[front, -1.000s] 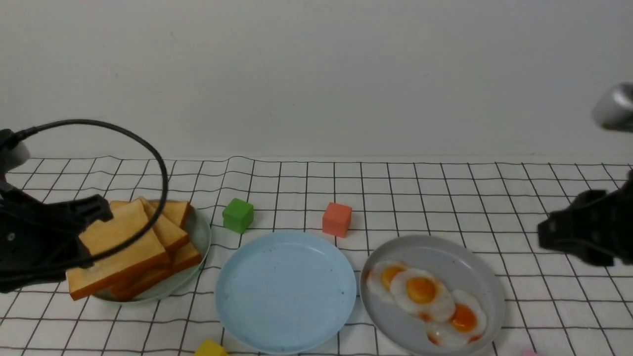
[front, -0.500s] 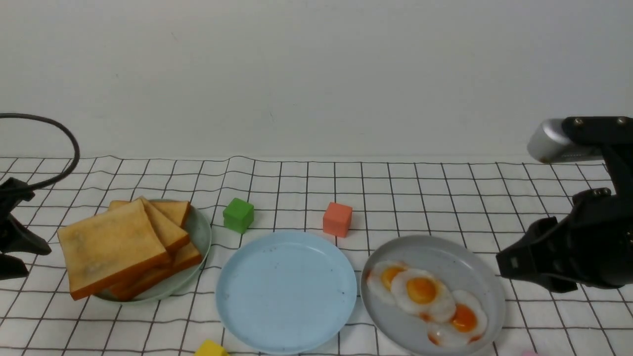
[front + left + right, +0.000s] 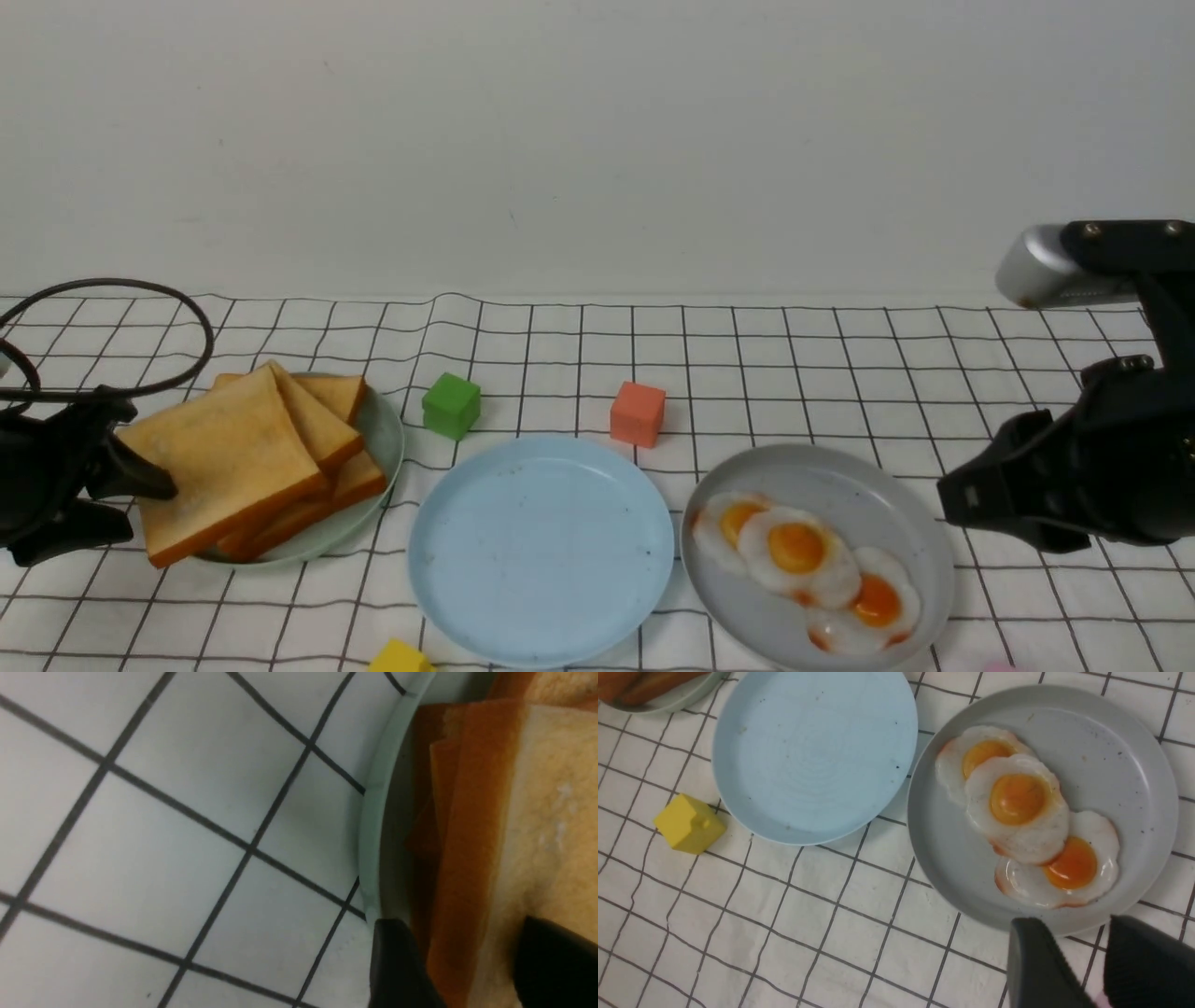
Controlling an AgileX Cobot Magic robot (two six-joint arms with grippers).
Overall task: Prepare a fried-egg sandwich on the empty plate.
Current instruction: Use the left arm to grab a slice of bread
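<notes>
empty plate (image 3: pixel 540 551) sits flat, toast (image 3: pixel 229 457) on green plate (image 3: pixel 381 434), eggs (image 3: pixel 798 546) on grey plate (image 3: pixel 840 476), left fingers (image 3: pixel 397 961) wide around toast, right fingers (image 3: pixel 1041 961) parted.

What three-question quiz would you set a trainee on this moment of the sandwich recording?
1. True or false: the light-blue plate holds a toast slice.
2. How many fried eggs lie on the grey plate?
3. Whose fingers straddle the edge of the top toast slice? A left gripper; B right gripper.
Key: 1 false; 2 three; 3 A.
</notes>
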